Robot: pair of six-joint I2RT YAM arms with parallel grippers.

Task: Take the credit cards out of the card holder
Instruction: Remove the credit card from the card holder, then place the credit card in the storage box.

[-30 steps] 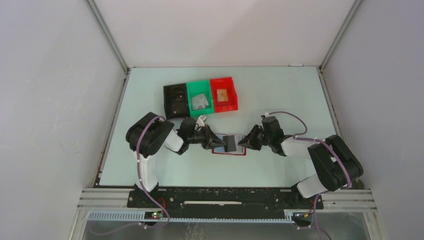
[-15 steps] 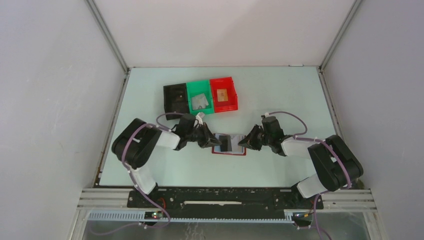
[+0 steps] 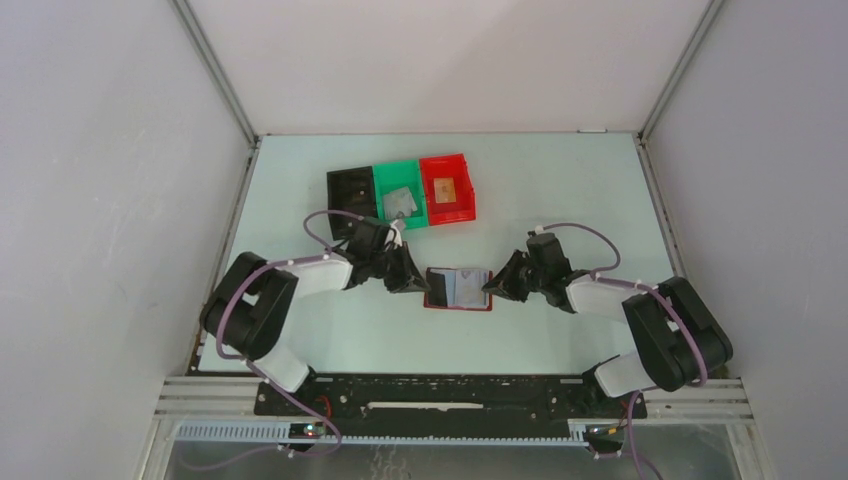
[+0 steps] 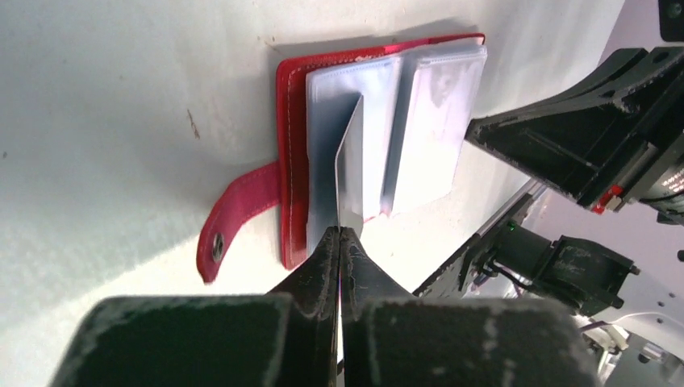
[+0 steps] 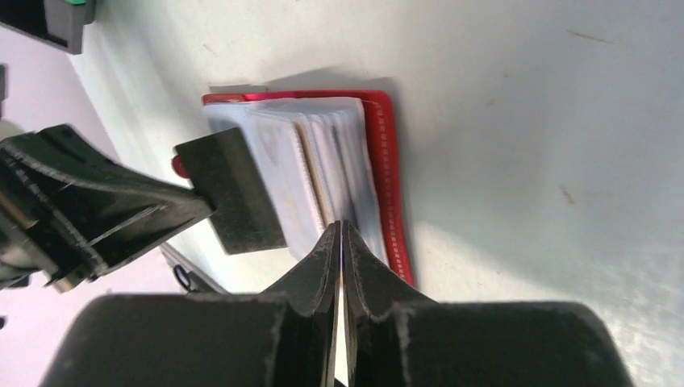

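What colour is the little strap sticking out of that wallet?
The strap is red, seen best in the left wrist view.

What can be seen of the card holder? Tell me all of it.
The card holder is a dark-red, leather-looking wallet lying open and flat on the table. Clear plastic sleeves fan up from its inside. A strap tab with a metal snap sticks out from one edge. The left gripper, shut on a grey card, holds that card across the sleeves on one side. The right gripper seems to pinch a sleeve at the opposite edge.
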